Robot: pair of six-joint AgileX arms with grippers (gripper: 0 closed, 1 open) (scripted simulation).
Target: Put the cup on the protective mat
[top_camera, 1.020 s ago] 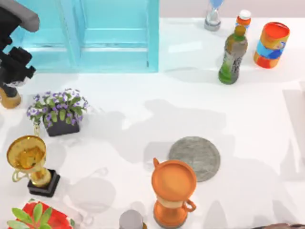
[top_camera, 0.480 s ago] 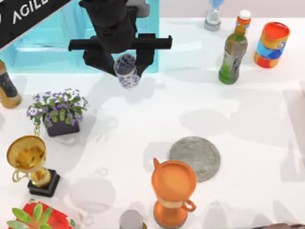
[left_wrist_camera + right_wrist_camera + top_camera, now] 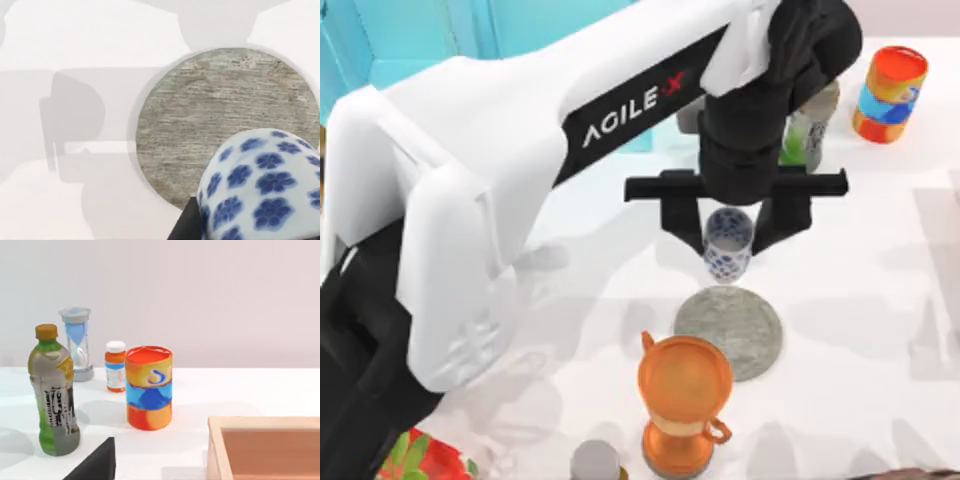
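White-blue cup (image 3: pixel 728 246) — upright, clamped in left claw (image 3: pixel 730 236) — above grey mat (image 3: pixel 729 331).

White table (image 3: pixel 880 250) under soft shadows, pale wall (image 3: pixel 200 290) behind.

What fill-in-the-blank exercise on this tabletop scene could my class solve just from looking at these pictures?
1. The left gripper holds the cup above the far edge of the grey ____.
2. The cup's white wall carries blue ____.
3. The urn standing beside the protective mat is coloured ____.
4. The green bottle has a cap coloured ____.

Missing words: mat; flowers; orange; orange.
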